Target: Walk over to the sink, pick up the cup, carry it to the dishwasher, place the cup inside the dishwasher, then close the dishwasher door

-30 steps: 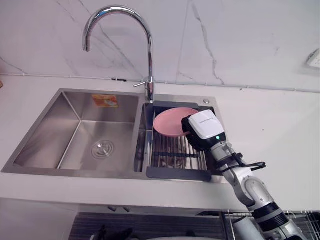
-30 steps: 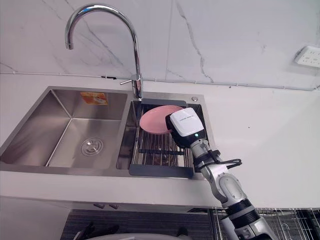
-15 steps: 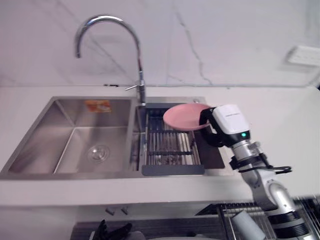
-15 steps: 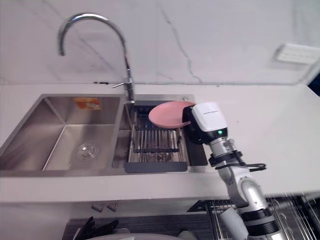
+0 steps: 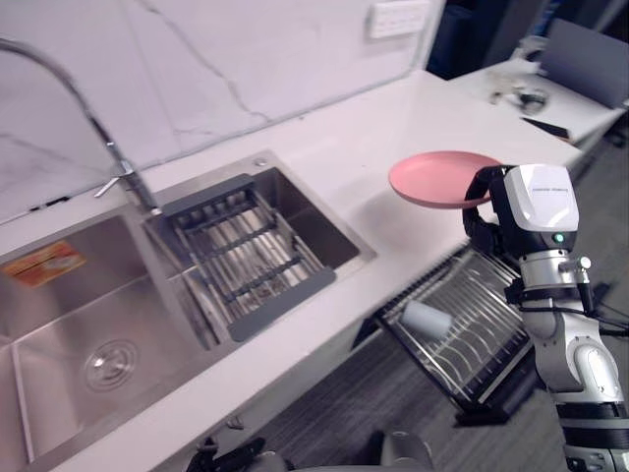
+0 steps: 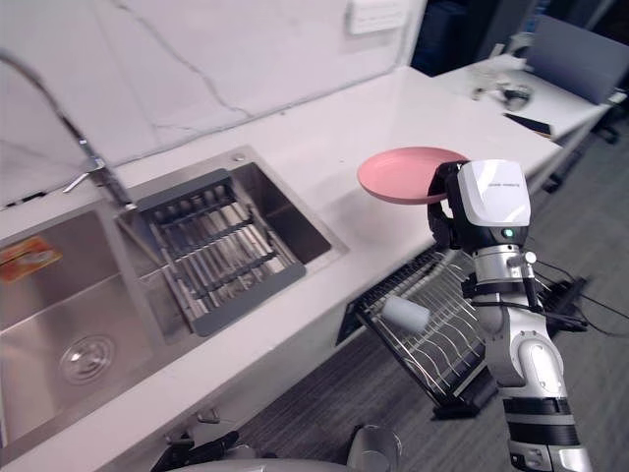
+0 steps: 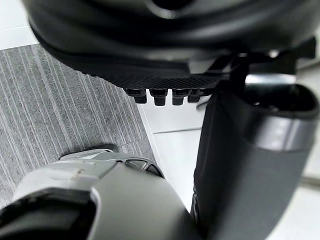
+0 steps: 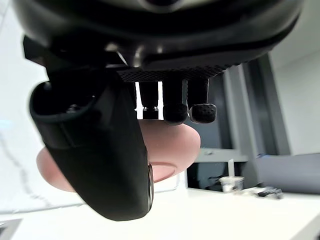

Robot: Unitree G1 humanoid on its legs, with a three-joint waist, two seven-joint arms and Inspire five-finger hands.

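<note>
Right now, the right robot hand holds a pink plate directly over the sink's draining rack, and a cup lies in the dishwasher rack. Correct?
No. In the left eye view the right robot hand holds the pink plate well clear of the draining rack, near the dishwasher rack, where the cup does lie.

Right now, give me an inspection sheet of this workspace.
Surface: white counter around a steel sink.
Job's things: pink plate held level by the counter; white cup lies in the pulled-out dishwasher rack.
Clutter: drainer across one sink basin.
Hands: right hand shut on the plate; left hand over grey floor.
Cables: black ones along the right arm.
Surroundings: tap, marble wall, socket, desk beyond.
</note>
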